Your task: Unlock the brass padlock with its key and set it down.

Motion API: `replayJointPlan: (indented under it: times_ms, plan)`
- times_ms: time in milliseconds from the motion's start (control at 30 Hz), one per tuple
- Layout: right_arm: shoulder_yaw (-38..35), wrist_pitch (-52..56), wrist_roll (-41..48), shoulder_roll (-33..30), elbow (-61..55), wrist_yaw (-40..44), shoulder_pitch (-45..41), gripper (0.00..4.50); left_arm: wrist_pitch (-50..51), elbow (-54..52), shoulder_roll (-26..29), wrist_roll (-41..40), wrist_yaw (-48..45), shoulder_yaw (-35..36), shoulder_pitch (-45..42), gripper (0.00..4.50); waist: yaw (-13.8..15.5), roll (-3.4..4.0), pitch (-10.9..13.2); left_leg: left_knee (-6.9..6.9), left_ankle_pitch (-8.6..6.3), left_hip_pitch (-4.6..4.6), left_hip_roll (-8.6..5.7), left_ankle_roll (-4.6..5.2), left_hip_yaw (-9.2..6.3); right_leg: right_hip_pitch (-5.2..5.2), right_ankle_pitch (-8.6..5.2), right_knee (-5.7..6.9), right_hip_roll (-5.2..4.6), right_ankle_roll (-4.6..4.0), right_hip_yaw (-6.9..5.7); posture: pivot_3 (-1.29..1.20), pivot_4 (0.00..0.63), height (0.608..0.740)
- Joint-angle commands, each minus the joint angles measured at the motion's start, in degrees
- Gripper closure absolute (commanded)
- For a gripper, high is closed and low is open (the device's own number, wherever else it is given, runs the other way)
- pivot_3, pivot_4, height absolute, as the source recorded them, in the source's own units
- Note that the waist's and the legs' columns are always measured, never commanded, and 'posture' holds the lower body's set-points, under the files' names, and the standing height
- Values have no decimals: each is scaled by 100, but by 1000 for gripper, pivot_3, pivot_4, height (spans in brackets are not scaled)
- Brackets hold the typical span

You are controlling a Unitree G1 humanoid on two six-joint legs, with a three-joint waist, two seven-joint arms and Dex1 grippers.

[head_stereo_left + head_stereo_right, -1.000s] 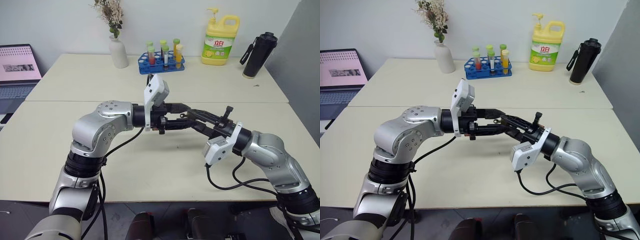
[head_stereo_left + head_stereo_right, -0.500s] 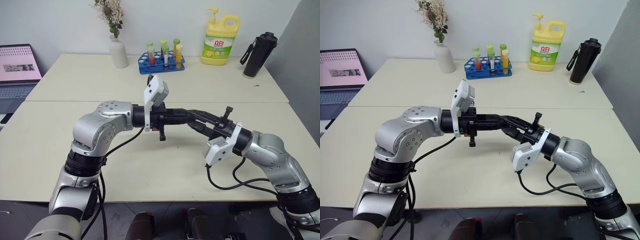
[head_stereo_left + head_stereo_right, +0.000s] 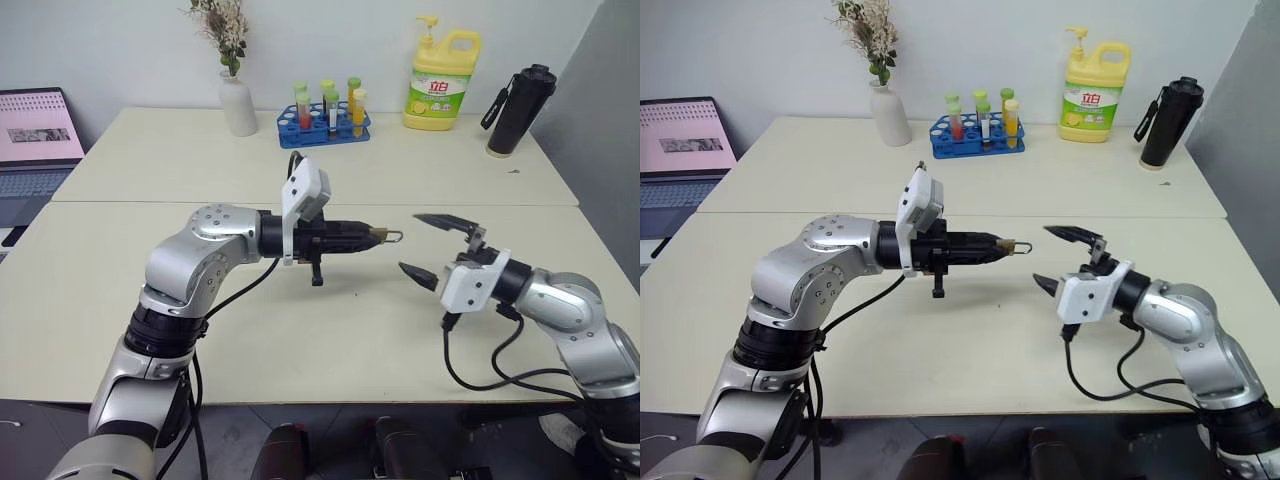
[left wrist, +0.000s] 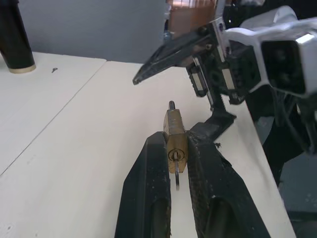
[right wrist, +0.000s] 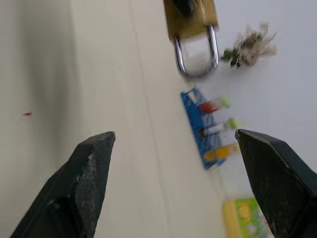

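**Padlock held in the air, right gripper wide**

Cream tabletop [image 3: 300,340] spreads under both arms, with a vase [image 3: 237,103], a blue tube rack [image 3: 325,122], a yellow soap bottle [image 3: 440,80] and a black flask [image 3: 518,105] along its far edge. Above the table, the left gripper [image 4: 177,148] is clamped on the brass padlock [image 4: 175,140]. Just beside it, apart, the right gripper [image 3: 428,246] faces the padlock with its fingers spread wide and empty.

Two cream tables [image 3: 200,165] are butted together. Along the far edge are set a white vase [image 3: 238,103] with dried flowers, a blue tube rack [image 3: 324,124], a yellow soap jug [image 3: 441,82] and a black bottle [image 3: 518,108]. A laptop [image 3: 36,140] is seen far left.
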Motion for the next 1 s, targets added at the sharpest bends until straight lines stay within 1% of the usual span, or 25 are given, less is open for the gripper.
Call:
replayJointPlan:
  times_ms: [33,67,100,167,200,267,300,467,500,900,1000]
  plan:
    - [-406,757,1041,-183,-708,502,348,390,-247,-98,62,-49,-304,-1,44,4330,3,0,0,0,0,-1,-1,0,0,0,-1,0,0,2,-1,0,150,740]
    - [-444,895,1209,-220,-819,595,429,390,-255,-94,60,-59,-342,5,59,4330,3,0,0,0,0,0,-1,0,-1,1,-2,0,0,3,-3,0,150,740]
    - [-492,1237,1548,-251,-1074,693,555,563,-259,-89,43,-97,-387,22,73,4330,3,0,0,0,0,-2,0,1,-2,1,-4,-1,1,7,-5,0,150,740]
    - [-505,2251,2594,-282,-1776,791,771,974,-259,-81,-3,-154,-463,20,88,4330,2,0,0,0,0,-1,-1,1,-5,2,-6,-1,0,10,-3,0,150,740]
    - [-505,2639,2973,-286,-2027,789,812,1356,-253,-84,-23,-182,-491,20,92,4330,-4,0,0,0,-1,-1,1,1,-7,2,-6,-1,0,11,-4,0,150,740]
    - [-493,3083,3323,-321,-2242,752,725,2041,-236,-82,-60,-199,-518,9,74,4330,-10,0,0,0,-1,0,2,1,-9,3,-7,0,1,12,-4,0,150,740]
    - [-486,3224,3404,-348,-2291,738,660,2490,-226,-84,-74,-197,-523,4,65,4330,-9,0,0,0,0,0,2,1,-9,3,-9,0,2,16,-4,0,150,740]
    - [-489,3690,3733,-166,-2282,430,223,4381,-192,-152,-45,-216,-633,-13,111,4330,-4,0,0,4,0,1,-1,2,-8,4,-9,-1,2,19,-6,0,150,740]
    - [-491,3721,3749,-147,-2248,400,153,4500,-180,-169,-34,-234,-645,-3,121,4330,-4,0,0,3,0,1,-1,2,-8,4,-10,-1,2,19,-6,0,150,740]
    - [-572,3822,3939,-68,-1835,325,-288,4500,-114,-502,62,-299,-755,-30,230,4330,-7,0,0,1,-1,-2,0,2,-8,3,-10,-6,2,20,-6,0,150,740]
    - [-570,3762,3928,-97,-1717,420,-263,4500,-131,-605,112,-308,-804,-40,286,4330,-4,0,0,1,-1,-1,0,2,-7,3,-10,-5,2,20,-6,0,150,740]
